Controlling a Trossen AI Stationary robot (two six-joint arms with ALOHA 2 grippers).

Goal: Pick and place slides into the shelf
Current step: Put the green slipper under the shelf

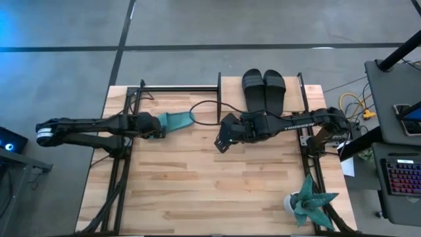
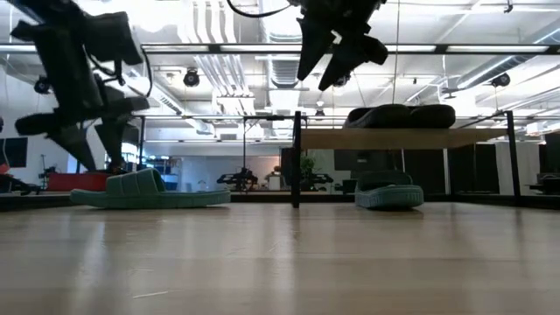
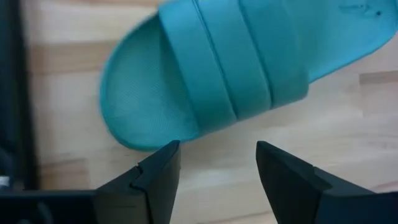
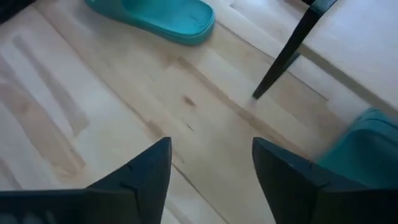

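One teal slide (image 1: 177, 120) lies sole down on the table left of the shelf; it also shows in the low view (image 2: 149, 190). My left gripper (image 3: 217, 171) hovers open above the table just short of the slide's rounded end (image 3: 143, 106) and touches nothing. A second teal slide (image 2: 389, 192) lies under the shelf's top board (image 2: 402, 138). The black pair (image 1: 263, 89) rests on top of that board. My right gripper (image 1: 223, 139) is open and empty, raised above the table in front of the shelf, between the two teal slides.
A black shelf leg (image 4: 286, 53) stands on the table close ahead of my right gripper. A teal spiky plant in a white pot (image 1: 308, 201) stands at the near right corner. A black cable (image 1: 204, 105) loops over the far part of the table.
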